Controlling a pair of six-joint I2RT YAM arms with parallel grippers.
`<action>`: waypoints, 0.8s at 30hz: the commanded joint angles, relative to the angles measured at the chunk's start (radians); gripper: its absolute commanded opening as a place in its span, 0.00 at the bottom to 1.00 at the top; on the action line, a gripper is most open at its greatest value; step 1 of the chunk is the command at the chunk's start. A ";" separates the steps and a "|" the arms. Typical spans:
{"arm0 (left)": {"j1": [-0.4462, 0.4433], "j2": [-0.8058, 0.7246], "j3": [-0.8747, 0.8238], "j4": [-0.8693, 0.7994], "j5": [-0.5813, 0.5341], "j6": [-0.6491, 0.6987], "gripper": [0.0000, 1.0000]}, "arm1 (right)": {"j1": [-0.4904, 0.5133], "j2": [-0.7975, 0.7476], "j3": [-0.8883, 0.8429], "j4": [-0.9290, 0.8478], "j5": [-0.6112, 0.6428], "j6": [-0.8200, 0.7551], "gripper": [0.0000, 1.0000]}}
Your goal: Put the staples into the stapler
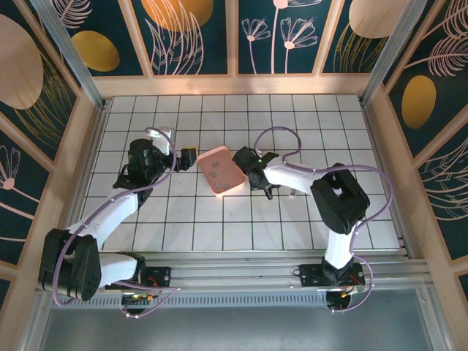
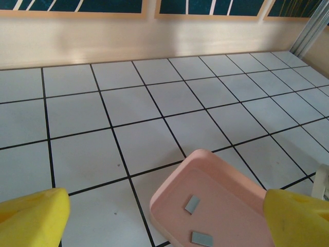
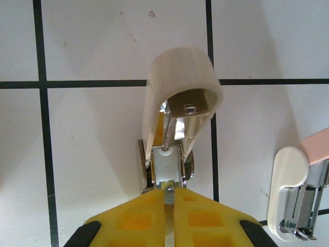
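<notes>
Right pincer [image 3: 169, 198] clamps shut on the opened stapler [image 3: 177, 77]; left pincer [image 2: 164, 218] stands open near the staples [image 2: 193, 204] in the pink tray [image 2: 169, 185]. Advise holding stapler steady, channel exposed.

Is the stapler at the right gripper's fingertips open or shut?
Open: the stapler has its beige lid swung up, baring the metal magazine.

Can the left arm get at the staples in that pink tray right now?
Probably yes: the left gripper hangs open just beside the tray, the staples lie uncovered in it, and nothing stands between.
</notes>
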 commanded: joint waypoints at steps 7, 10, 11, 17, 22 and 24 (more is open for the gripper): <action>-0.003 -0.003 0.002 0.020 0.001 0.010 0.96 | 0.018 0.007 0.037 -0.071 0.066 0.002 0.10; -0.003 -0.006 0.003 0.020 0.002 0.009 0.96 | 0.022 -0.021 0.038 -0.087 0.079 0.008 0.10; -0.003 -0.008 0.002 0.021 0.004 0.009 0.96 | 0.024 -0.029 0.039 -0.094 0.083 0.009 0.10; -0.003 -0.016 0.002 0.021 0.000 0.008 0.96 | 0.039 -0.092 0.012 -0.154 0.104 0.048 0.10; -0.005 -0.029 0.000 0.023 -0.002 0.003 0.96 | 0.070 -0.152 -0.073 -0.215 0.108 0.114 0.10; -0.004 -0.034 0.000 0.022 -0.002 0.001 0.96 | 0.084 -0.174 -0.113 -0.230 0.102 0.144 0.10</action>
